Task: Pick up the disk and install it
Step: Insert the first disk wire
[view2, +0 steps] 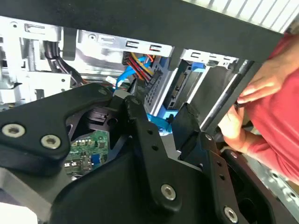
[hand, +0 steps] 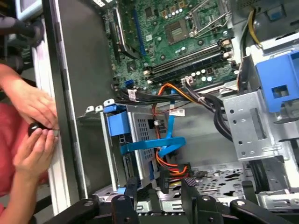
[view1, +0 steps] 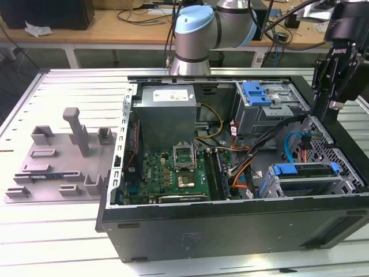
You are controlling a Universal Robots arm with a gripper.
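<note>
No lettering is legible to me at this moment. White sticker [view1: 173,95] on the grey metal box [view1: 167,124]: rows of fine print, none readable. Small white tag [hand: 175,112] among the wires [hand: 182,93] beyond my gripper [hand: 159,183]: possibly one reddish printed line, unreadable.

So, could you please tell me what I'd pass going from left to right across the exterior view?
Grey fixture → motherboard → blue tab on the upper drive cage → claw.
</note>
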